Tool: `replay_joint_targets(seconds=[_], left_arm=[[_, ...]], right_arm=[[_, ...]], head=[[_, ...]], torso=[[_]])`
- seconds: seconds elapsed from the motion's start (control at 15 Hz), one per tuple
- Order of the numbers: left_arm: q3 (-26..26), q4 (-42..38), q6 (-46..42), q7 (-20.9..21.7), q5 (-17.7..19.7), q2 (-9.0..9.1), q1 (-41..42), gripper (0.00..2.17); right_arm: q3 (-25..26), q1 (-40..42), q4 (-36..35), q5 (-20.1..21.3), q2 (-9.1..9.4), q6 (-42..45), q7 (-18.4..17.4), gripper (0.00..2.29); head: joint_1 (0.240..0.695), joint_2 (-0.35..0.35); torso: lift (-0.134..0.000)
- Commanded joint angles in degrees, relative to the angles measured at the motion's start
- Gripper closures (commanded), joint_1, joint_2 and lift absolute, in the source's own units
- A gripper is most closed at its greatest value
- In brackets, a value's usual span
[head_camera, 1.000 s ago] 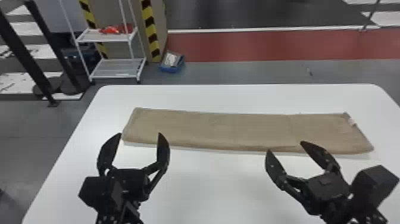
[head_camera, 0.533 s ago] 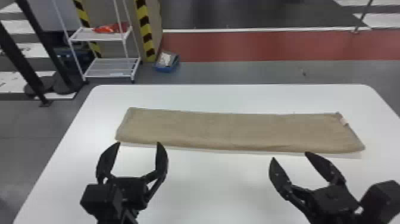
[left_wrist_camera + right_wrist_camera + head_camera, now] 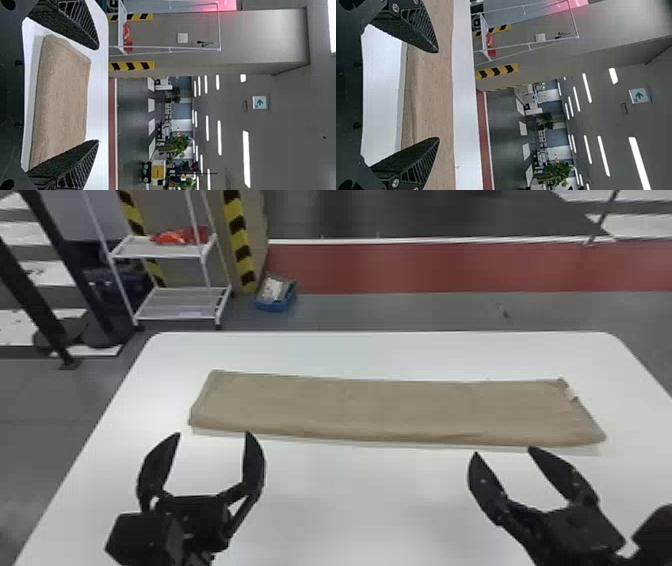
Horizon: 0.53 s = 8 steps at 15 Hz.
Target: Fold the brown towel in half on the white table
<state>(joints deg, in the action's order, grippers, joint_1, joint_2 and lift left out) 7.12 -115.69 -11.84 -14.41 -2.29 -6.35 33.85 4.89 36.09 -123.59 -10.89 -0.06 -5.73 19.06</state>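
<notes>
The brown towel (image 3: 390, 410) lies as a long flat strip across the white table (image 3: 370, 500), its thicker edge toward the robot and a small white tag at its right end. Near its left end, on the robot's side, my left gripper (image 3: 212, 435) stands open and empty. My right gripper (image 3: 504, 452) is open with nothing between its fingers, close to the towel's near edge toward the right end. In the left wrist view the towel (image 3: 63, 99) appears beyond the spread left gripper (image 3: 98, 95). The right wrist view shows the towel (image 3: 431, 95) past the right gripper (image 3: 439, 95).
Past the table's far edge stand a white shelf rack (image 3: 175, 302) holding red items and a column with yellow-black stripes. A blue bin (image 3: 276, 295) sits on the floor nearby. Black posts rise at the far left.
Compared with the earlier frames, the towel and table sit slightly farther left in the head view. Both grippers have moved lower there, away from the towel, and stay open.
</notes>
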Motion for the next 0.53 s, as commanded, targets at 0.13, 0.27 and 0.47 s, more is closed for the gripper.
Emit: replay_joint_targets(seconds=[0.13, 0.27, 0.47], left_arm=[[0.0, -0.8, -1.2, 0.0, 0.0, 0.11, 1.1, 0.03], [0.0, -1.0, -1.7, -0.1, 0.0, 0.11, 1.6, 0.03], [0.1, -1.3, -3.0, 0.0, 0.0, 0.11, 2.0, 0.03]], right_arm=[[0.1, 0.6, -0.6, -0.3, -0.02, 0.1, 0.0, 0.11], [0.1, 0.6, -0.9, -0.3, -0.02, 0.1, 0.0, 0.11], [0.0, 0.6, -0.9, -0.3, -0.02, 0.1, -0.1, 0.11]], head=[[0.695, 0.027], [0.695, 0.026], [0.695, 0.027]], torso=[[-0.123], [-0.123], [-0.123]])
